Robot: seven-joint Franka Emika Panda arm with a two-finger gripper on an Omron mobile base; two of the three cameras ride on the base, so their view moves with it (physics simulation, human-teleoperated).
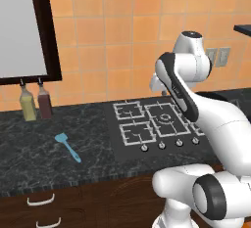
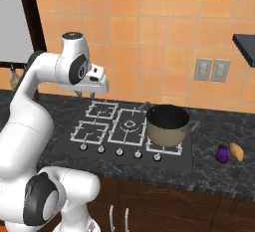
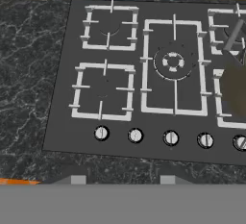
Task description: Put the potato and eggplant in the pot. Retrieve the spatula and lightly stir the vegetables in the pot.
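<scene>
1. On the dark counter in the left base view, the light-blue spatula (image 1: 68, 147) lies at about eight o'clock from the cooktop (image 1: 156, 125), head toward the wall, handle toward the counter edge. Two bottles (image 1: 36, 102) stand by the tiles at ten o'clock. My own arm blocks the right side of the hob.

2. Over in the right base view, my gripper (image 2: 83, 94) hangs above the back-left burner; I cannot tell whether my fingers are spread or closed, and nothing shows between them. The pot (image 2: 168, 124) sits on the front-right burner, at four o'clock from my hand. The purple eggplant (image 2: 222, 154) and the orange-tan potato (image 2: 237, 152) lie just beside each other on the counter, at three o'clock from the pot, both outside it.

3. Down the hand view, I'm looking onto the burner grates and the row of five knobs (image 3: 170, 137). The pot's blurred wall shows at the three o'clock edge.
</scene>
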